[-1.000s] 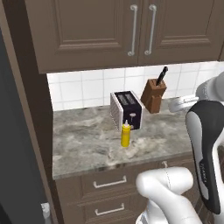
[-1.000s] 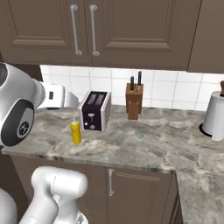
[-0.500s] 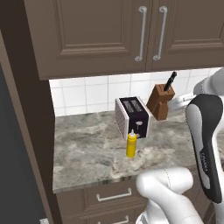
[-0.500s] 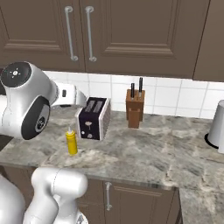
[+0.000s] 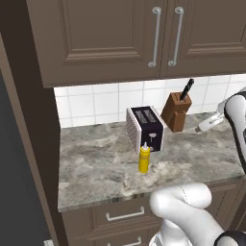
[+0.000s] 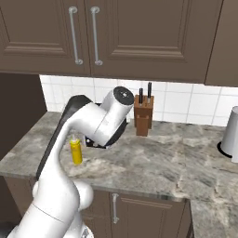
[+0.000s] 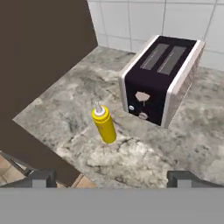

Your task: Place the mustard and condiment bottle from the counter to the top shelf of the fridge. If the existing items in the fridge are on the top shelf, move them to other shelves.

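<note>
Mustard [image 5: 143, 158]: upright on the worktop [image 5: 96, 163], just in front of the toaster [image 5: 145, 128], apart from it; white nozzle points up.
Mustard, other views: left of the arm's elbow in the right base view [image 6: 76, 150]; near centre of the hand view [image 7: 104, 124], left of and nearer than the toaster [image 7: 162, 78].
Change from earlier frame: both base views have shifted as a whole, so the cameras moved; the mustard, toaster and knife block [image 5: 176, 111] keep the same places relative to one another. The worktop appears closer than in the earliest frames, and the drawer fronts [image 5: 125, 216] show less.
Jaws [image 7: 111, 179]: fingertips [image 7: 41, 178] stand wide apart at the bottom of the hand view, holding nothing and touching nothing.
Jaws relative to mustard: above and nearer the worktop's front edge than the bottle, well apart from it.
Knife block: right of the toaster, against the tiled wall [image 5: 96, 103].
Wall cabinets [image 5: 144, 33]: directly above the toaster, doors closed.
</note>
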You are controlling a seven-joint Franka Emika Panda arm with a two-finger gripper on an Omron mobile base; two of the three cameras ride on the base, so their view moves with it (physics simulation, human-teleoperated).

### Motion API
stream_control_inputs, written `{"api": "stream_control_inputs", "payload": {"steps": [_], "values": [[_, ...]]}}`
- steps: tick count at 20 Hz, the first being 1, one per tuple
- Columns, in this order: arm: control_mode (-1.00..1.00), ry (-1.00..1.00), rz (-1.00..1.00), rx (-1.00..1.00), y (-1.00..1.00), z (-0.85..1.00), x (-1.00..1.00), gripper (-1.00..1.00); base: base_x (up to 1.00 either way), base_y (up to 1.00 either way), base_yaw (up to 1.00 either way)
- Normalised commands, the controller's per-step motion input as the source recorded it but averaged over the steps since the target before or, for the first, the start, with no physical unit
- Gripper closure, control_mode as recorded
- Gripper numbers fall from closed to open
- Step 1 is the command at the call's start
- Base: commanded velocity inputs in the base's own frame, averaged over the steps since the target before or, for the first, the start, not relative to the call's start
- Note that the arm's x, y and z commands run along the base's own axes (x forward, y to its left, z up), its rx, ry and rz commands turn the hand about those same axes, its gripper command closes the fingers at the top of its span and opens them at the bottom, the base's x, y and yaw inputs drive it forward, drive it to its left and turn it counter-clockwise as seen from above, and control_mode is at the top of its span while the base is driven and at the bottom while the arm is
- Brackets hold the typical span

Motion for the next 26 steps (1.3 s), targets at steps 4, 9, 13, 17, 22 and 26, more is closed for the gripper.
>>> {"api": "stream_control_inputs", "payload": {"steps": [4, 9, 13, 17, 22, 26], "values": [[-1.00, 0.14, 0.47, 0.24, -0.07, -0.91, 0.86, -1.00, 0.00, 0.00, 0.00], [-1.00, -0.04, 0.40, 0.09, 0.07, -0.94, 0.60, -1.00, 0.00, 0.00, 0.00], [-1.00, -0.06, 0.33, 0.08, 0.23, -0.70, 0.25, -1.00, 0.00, 0.00, 0.00], [-1.00, -0.15, 0.16, 0.11, 0.42, -0.47, 0.04, -1.00, 0.00, 0.00, 0.00], [-1.00, -0.09, 0.00, 0.09, 0.66, -0.24, -0.07, -1.00, 0.00, 0.00, 0.00], [-1.00, -0.03, 0.00, 0.00, 0.55, -0.08, -0.03, -1.00, 0.00, 0.00, 0.00]]}}
